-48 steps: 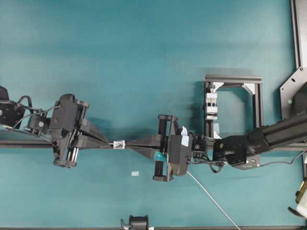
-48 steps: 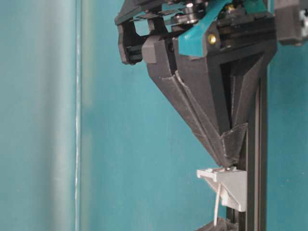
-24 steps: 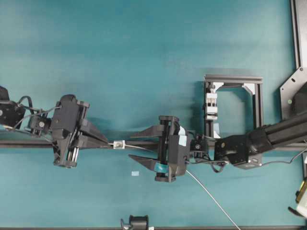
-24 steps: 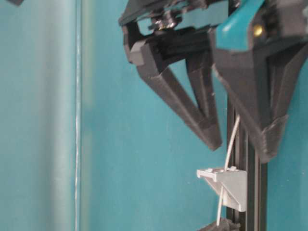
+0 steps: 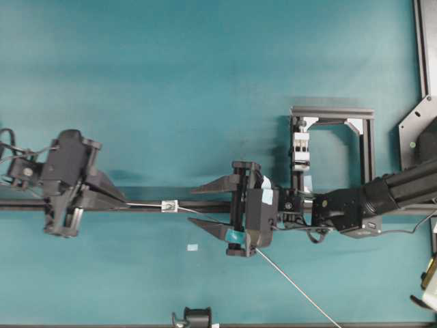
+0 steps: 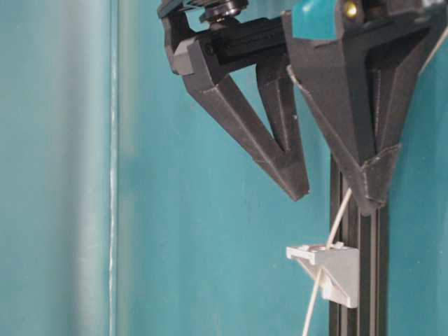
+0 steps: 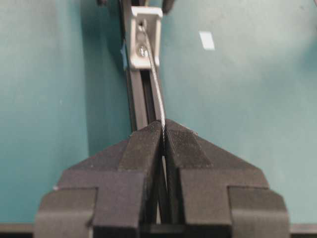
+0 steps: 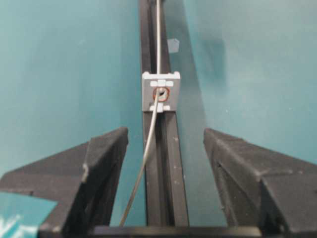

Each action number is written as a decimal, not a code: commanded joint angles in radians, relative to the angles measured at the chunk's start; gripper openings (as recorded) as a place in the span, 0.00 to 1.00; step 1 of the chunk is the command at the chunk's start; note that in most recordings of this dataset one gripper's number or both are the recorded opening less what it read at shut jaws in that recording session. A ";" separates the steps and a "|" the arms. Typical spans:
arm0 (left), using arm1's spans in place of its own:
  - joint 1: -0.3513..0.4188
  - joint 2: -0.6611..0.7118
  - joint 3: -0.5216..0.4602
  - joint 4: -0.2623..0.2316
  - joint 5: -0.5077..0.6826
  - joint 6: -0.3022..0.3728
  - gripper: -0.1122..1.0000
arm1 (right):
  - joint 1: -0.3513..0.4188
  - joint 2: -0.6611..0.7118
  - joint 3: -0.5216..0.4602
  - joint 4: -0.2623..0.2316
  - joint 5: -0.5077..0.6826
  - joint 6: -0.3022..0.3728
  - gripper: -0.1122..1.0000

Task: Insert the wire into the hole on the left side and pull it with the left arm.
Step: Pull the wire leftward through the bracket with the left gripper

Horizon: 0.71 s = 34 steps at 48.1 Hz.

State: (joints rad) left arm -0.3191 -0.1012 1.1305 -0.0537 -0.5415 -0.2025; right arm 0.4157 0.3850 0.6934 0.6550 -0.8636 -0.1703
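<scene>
Pinching the wire [image 7: 157, 94] between its closed fingertips, the left claw [image 7: 164, 130] is sitting near the left edge of the tabletop [image 5: 205, 61], over the black rail [image 5: 205, 205]. Beyond it, the wire is running taut along the rail and passing through the hole [image 8: 161, 92] in the small silver block [image 5: 168, 205]. Farther on, the right claw [image 5: 194, 206] is standing wide open, straddling the slack wire and gripping nothing.
</scene>
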 commanded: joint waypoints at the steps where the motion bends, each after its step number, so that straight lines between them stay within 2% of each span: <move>1: -0.012 -0.061 0.021 0.002 0.020 -0.003 0.01 | 0.003 -0.037 -0.005 -0.005 -0.005 -0.002 0.74; 16: -0.014 -0.206 0.118 0.002 0.095 -0.005 0.01 | 0.003 -0.038 -0.006 -0.003 -0.003 0.000 0.74; 27: -0.020 -0.229 0.127 0.002 0.141 -0.015 0.01 | 0.002 -0.038 -0.009 -0.005 -0.005 0.000 0.74; 34: -0.020 -0.218 0.127 0.002 0.141 -0.055 0.01 | 0.003 -0.037 -0.011 -0.003 -0.005 -0.002 0.74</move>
State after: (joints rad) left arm -0.3329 -0.3191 1.2655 -0.0537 -0.3958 -0.2439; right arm 0.4157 0.3850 0.6934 0.6535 -0.8636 -0.1718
